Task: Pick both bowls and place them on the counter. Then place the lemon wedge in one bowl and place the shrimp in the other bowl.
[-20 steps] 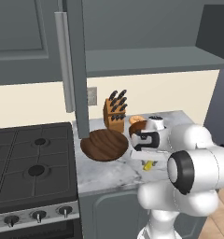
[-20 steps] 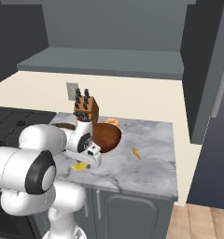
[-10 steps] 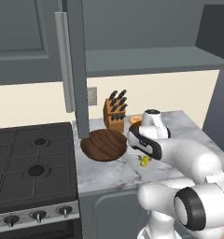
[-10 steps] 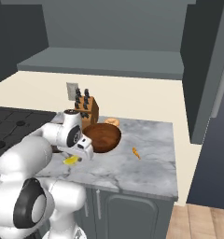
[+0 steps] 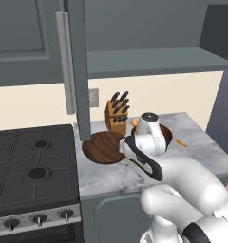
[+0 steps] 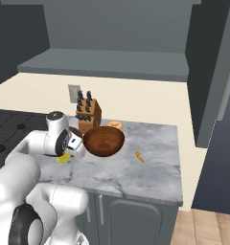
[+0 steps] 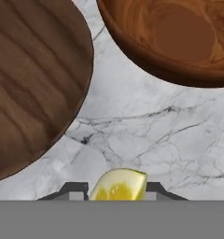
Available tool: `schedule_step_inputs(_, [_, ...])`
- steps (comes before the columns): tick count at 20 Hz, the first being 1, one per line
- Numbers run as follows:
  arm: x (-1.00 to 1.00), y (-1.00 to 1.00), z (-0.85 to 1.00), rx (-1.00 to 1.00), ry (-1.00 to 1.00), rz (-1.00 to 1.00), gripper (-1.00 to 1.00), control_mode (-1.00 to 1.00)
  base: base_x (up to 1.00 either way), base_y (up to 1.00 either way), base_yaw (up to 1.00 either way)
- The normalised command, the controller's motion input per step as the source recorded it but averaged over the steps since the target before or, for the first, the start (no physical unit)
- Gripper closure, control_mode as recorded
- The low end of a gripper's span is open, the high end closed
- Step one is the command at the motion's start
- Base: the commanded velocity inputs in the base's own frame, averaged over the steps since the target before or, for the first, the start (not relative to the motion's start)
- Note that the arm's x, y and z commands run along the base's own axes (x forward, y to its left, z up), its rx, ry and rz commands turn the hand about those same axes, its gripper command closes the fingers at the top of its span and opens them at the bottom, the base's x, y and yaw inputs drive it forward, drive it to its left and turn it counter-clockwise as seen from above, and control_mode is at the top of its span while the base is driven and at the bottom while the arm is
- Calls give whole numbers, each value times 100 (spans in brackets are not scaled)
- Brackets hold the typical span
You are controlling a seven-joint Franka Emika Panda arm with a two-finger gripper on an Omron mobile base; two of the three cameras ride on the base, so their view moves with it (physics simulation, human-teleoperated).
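In the hand view the yellow lemon wedge (image 7: 119, 185) sits between my gripper's (image 7: 117, 192) two fingertips, and the jaws are shut on it. Under the hand lies the marbled counter (image 7: 146, 126). The wide dark brown bowl (image 7: 30, 84) is at the left and the reddish-brown bowl (image 7: 179, 37) at the upper right. From the right base view, the gripper (image 6: 68, 154) holds the lemon wedge (image 6: 63, 159) just left of the reddish-brown bowl (image 6: 104, 140). The pale orange shrimp (image 6: 114, 124) lies behind that bowl. The dark brown bowl (image 5: 102, 146) rests on the counter (image 5: 111, 175) near the stove.
A knife block (image 5: 117, 113) stands at the back of the counter. The black stove (image 5: 30, 166) adjoins the counter on the left. An open grey cabinet door (image 5: 80, 71) with a long handle hangs above the dark bowl. A small orange piece (image 6: 140, 157) lies right of the bowls.
The hand has swung left from the counter's front towards the dark brown bowl, carrying the lemon wedge along. The jaws have narrowed on the wedge.
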Motion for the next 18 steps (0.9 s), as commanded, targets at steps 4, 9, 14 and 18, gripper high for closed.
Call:
schedule_step_inputs(4, [37, 40, 23, 0, -24, 0, 100, -100, 0, 0, 0])
schedule_step_inputs(9, [49, 34, 26, 0, -7, 0, 100, -100, 0, 0, 0])
schedule_step_inputs(14, [58, 25, 23, 1, 0, 0, 100, -100, 0, 0, 0])
schedule_step_inputs(18, [57, 28, 10, 0, 0, 0, 100, -100, 0, 0, 0])
